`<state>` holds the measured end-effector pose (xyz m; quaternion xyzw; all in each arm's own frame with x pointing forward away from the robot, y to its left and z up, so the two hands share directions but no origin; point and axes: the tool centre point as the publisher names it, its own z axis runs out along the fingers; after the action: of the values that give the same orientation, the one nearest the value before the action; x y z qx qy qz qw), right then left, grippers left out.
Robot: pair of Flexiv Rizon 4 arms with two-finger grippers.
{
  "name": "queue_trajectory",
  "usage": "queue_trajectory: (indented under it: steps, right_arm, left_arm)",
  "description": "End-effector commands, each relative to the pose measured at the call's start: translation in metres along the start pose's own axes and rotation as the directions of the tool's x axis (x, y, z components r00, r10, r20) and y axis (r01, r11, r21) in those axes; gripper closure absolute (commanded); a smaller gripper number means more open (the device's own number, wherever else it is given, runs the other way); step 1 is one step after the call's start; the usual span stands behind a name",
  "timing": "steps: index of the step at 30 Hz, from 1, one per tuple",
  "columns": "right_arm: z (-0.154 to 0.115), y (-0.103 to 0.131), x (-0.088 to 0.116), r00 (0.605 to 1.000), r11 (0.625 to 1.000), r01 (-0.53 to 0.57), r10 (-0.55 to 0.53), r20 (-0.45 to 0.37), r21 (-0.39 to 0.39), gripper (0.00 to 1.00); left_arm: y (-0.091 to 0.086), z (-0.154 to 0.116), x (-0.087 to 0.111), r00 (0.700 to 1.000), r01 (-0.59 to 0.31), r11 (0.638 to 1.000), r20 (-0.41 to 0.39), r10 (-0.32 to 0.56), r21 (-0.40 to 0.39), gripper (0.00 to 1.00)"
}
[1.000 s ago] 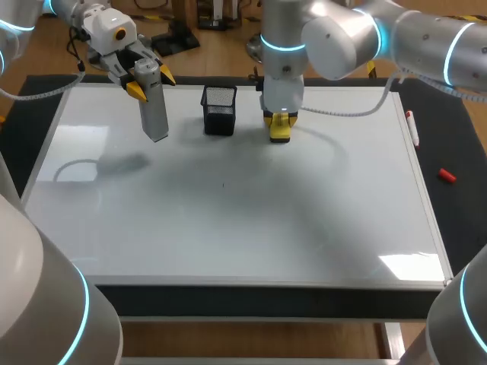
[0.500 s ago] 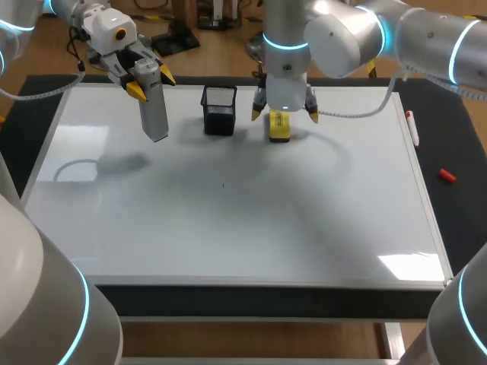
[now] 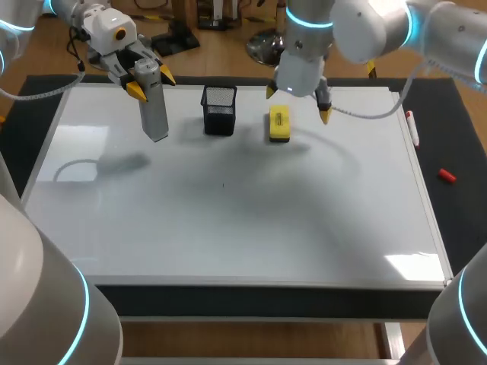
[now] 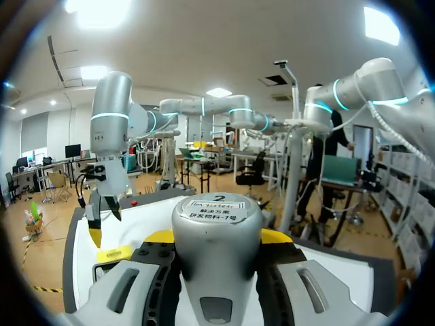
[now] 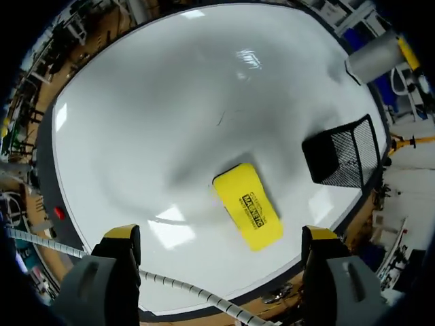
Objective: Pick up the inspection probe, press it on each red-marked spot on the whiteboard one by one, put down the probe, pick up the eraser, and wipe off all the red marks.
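My left gripper hangs over the whiteboard's far left, shut on the grey cylindrical inspection probe, which points down above the board. In the left wrist view the probe fills the gap between the yellow tips of this gripper. The yellow eraser lies flat on the board at the back middle. My right gripper hovers open just above it, touching nothing. From the right wrist, the eraser lies under the wide-spread gripper. I see no red marks on the board.
A black mesh cup stands between the probe and the eraser, and shows beside the eraser in the right wrist view. A marker lies along the board's right edge. A red cap rests on the black mat.
My right gripper opened, let go of the eraser on the board, then rose and drifted right. The left arm and probe stayed still.
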<state>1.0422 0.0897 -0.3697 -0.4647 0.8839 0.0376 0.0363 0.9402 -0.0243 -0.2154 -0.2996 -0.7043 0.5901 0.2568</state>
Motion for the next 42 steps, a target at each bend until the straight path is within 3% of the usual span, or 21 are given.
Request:
queue_trajectory:
  steps: [1,8,13,21,29,36,39,42]
  right_arm:
    - [-0.017,-0.005,0.013,0.989,0.991,-0.135,0.136,0.061,-0.018,0.0]
    - [-0.042,-0.01,0.018,0.937,0.941,-0.329,0.335,0.099,-0.073,0.0]
    - [-0.058,-0.013,0.013,0.879,0.877,-0.465,0.473,0.053,-0.123,0.0]
    - [-0.083,-0.018,0.0,0.781,0.78,-0.602,0.62,0.077,-0.171,0.0]
    - [-0.109,-0.018,-0.015,0.716,0.71,-0.677,0.696,0.051,-0.196,0.0]
    - [-0.121,-0.02,-0.021,0.672,0.663,-0.71,0.739,0.055,-0.236,0.0]
    - [-0.123,-0.02,-0.023,0.645,0.632,-0.741,0.764,0.02,-0.229,0.0]
    - [-0.122,-0.021,-0.023,0.644,0.632,-0.739,0.764,0.028,-0.233,0.0]
  left_arm:
    - [0.002,-0.007,-0.004,1.0,0.0,1.0,-0.016,0.0,0.009,1.0]
    - [0.002,-0.007,-0.004,1.0,0.0,1.0,-0.016,0.0,0.009,1.0]
    - [0.002,-0.007,-0.004,1.0,0.0,1.0,-0.016,0.0,0.009,1.0]
    - [0.002,-0.007,-0.004,1.0,0.0,1.0,-0.016,0.0,0.009,1.0]
    - [0.002,-0.007,-0.004,1.0,0.0,1.0,-0.016,0.0,0.009,1.0]
    - [0.002,-0.007,-0.004,1.0,0.0,1.0,-0.016,0.0,0.009,1.0]
    - [0.002,-0.007,-0.004,1.0,0.0,1.0,-0.016,0.0,0.009,1.0]
    - [0.002,-0.007,-0.004,1.0,0.0,1.0,-0.016,0.0,0.009,1.0]
